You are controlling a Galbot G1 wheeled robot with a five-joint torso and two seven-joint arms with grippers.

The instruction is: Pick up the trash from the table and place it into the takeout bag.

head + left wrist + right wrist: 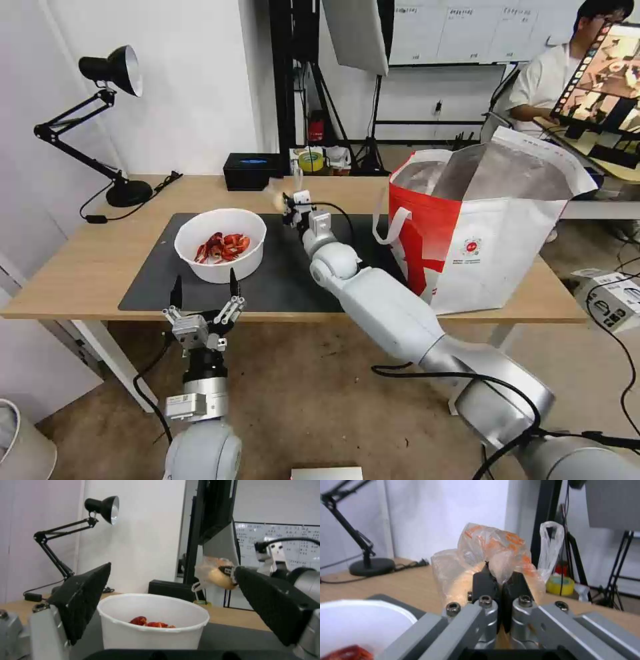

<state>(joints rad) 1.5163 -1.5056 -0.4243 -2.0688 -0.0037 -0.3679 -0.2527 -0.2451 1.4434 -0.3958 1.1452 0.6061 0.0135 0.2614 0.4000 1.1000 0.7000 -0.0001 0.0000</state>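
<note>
My right gripper [289,202] is raised over the dark mat [287,280] on the table [87,267], shut on the trash: a clear bag with a pale round bun [275,193]. In the right wrist view its fingers [483,585] pinch the bag's plastic [493,547]. More trash stands left of it on the mat: a white bowl of red crayfish shells [220,243]. My left gripper [205,279] is open at the table's front edge, just in front of the bowl [153,622]. The red-and-white takeout bag [480,227] stands open at the table's right end.
A black desk lamp [110,120] stands at the table's back left, with a black box [252,171] at the back edge. A yellow tape roll [311,161] lies behind the table. A white bin [20,440] stands on the floor at the left, and cables trail at the right.
</note>
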